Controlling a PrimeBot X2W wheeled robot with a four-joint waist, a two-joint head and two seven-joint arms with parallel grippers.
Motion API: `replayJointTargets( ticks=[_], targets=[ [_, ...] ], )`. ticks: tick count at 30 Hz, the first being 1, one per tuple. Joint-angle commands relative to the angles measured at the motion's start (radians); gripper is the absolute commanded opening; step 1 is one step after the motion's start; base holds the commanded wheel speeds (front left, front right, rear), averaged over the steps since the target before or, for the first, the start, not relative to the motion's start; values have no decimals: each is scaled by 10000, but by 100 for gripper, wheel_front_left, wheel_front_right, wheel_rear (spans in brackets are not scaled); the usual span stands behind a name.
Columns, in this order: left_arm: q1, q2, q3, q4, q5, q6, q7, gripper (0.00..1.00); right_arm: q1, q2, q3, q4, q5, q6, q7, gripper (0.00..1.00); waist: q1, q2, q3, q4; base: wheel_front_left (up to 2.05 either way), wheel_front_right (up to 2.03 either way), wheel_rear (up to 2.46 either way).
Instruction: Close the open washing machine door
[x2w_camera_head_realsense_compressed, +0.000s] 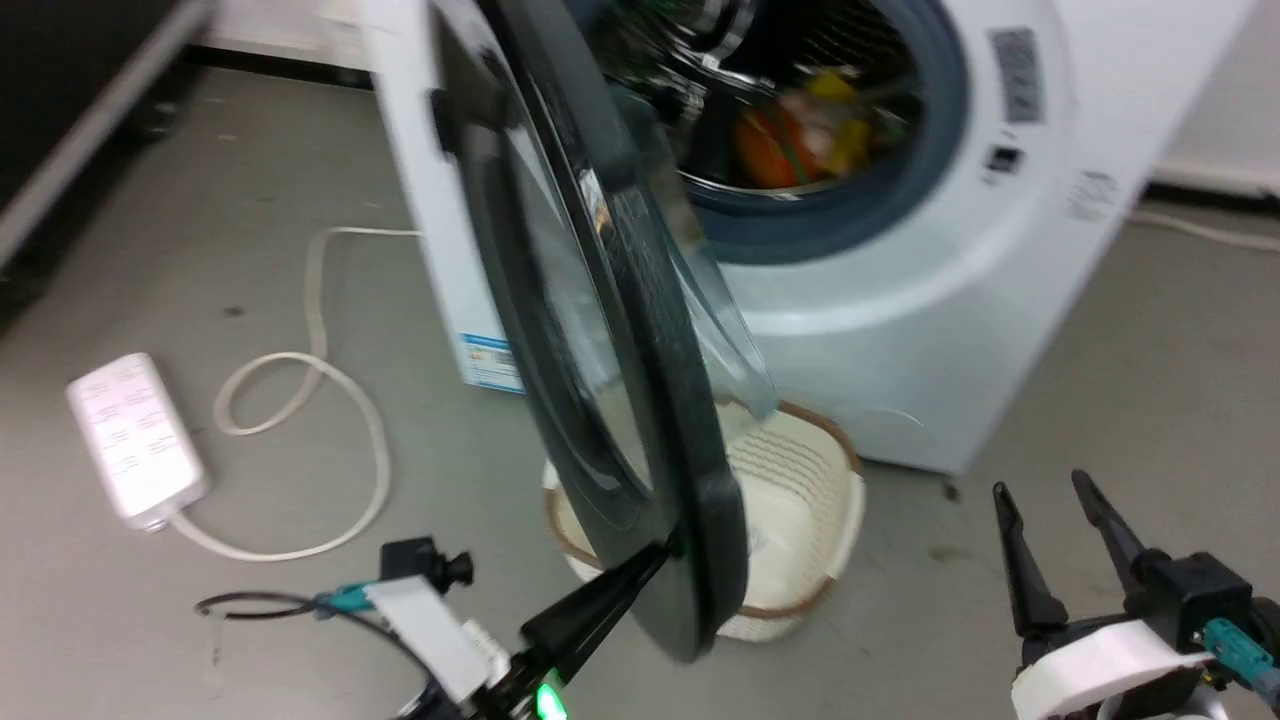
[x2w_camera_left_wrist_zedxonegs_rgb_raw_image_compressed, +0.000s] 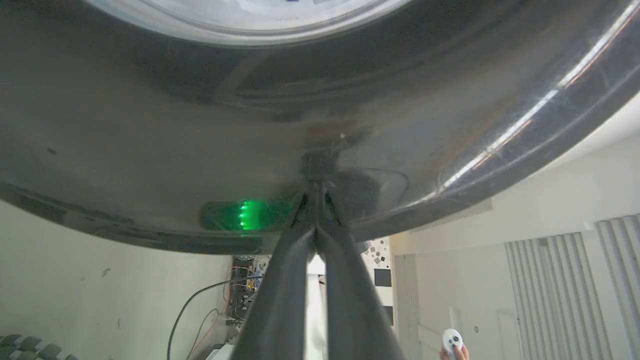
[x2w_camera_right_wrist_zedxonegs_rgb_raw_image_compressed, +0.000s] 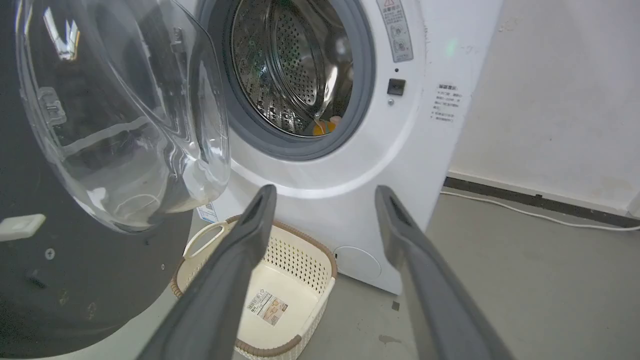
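The washing machine door (x2w_camera_head_realsense_compressed: 620, 330) stands open, a big black-rimmed disc seen nearly edge-on, its clear glass bowl (x2w_camera_right_wrist_zedxonegs_rgb_raw_image_compressed: 125, 115) bulging toward the drum. My left gripper (x2w_camera_head_realsense_compressed: 655, 555) is shut, fingertips pressed against the outer face of the door's lower rim (x2w_camera_left_wrist_zedxonegs_rgb_raw_image_compressed: 320, 125). In the left wrist view the two fingers (x2w_camera_left_wrist_zedxonegs_rgb_raw_image_compressed: 300, 280) lie together and meet the dark glossy door surface. My right gripper (x2w_camera_head_realsense_compressed: 1045, 490) hovers open at the lower right, clear of the door, and holds nothing. From the right wrist view its fingers (x2w_camera_right_wrist_zedxonegs_rgb_raw_image_compressed: 250, 225) point at the white machine (x2w_camera_right_wrist_zedxonegs_rgb_raw_image_compressed: 400, 165).
A cream laundry basket (x2w_camera_head_realsense_compressed: 810, 480) sits on the floor under the door, against the machine's front. Coloured laundry (x2w_camera_head_realsense_compressed: 800, 130) lies in the steel drum. A white power strip (x2w_camera_head_realsense_compressed: 135, 435) and its looped cable (x2w_camera_head_realsense_compressed: 320, 400) lie on the floor at left. A hand with a controller (x2w_camera_left_wrist_zedxonegs_rgb_raw_image_compressed: 452, 342) shows behind.
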Motion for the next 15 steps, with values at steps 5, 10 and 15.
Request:
replayJointTargets(
  ticks=[5,10,15],
  targets=[
    [-1144,-19,-975,698,-358,-427,-1427,0,-259,10,-243,-134,-26,8,34,100,0,0,1157,-1840,0,0,0],
    [-2475,-19,-1571,1426,-650,-666,-2839,0,-489,10,-441,-52,187,8,-58,100,0,0,1911,-3001,0,0,0],
    [-3987,-20,-1772,2349,-923,-773,-4178,0,-667,10,-291,256,452,8,-230,100,0,0,2465,-3991,0,0,0]
  ],
)
